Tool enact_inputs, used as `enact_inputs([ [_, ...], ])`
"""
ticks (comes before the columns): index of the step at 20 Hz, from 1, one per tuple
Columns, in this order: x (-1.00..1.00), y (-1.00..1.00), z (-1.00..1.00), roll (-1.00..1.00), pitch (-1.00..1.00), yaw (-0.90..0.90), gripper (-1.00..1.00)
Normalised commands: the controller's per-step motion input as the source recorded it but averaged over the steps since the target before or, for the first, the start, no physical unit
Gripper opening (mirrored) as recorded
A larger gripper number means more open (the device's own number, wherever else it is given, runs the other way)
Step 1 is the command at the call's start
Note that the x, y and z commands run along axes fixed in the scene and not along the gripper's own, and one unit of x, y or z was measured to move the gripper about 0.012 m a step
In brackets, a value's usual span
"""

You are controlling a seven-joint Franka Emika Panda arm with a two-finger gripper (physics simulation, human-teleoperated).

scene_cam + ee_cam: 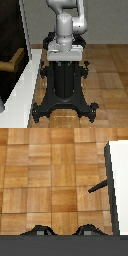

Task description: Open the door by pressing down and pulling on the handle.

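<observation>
The door (9,30) is a dark, nearly black panel on a white tabletop (27,75) at the exterior view's left. The tan handle (13,60) projects from the panel at about mid height. My gripper (65,54) hangs on the white arm above the black pedestal, well to the right of the handle and not touching it. In the wrist view the gripper (65,232) shows two dark fingertips (40,231) set apart with nothing between them. The white tabletop edge (117,183) shows there too, with a table leg as a thin dark bar.
The black robot pedestal (65,90) with spread feet stands on the wooden parquet floor (107,75), right beside the table. The floor (45,173) fills most of the wrist view.
</observation>
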Motion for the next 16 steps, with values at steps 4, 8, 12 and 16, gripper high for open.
enact_inputs([
  [4,0.0,0.0,0.0,0.0,0.0,0.0,1.0],
  [8,0.0,0.0,0.25,0.0,0.0,0.0,1.0],
  [12,0.0,0.0,0.75,0.0,0.0,0.0,1.0],
  [16,0.0,0.0,1.0,0.0,0.0,0.0,1.0],
])
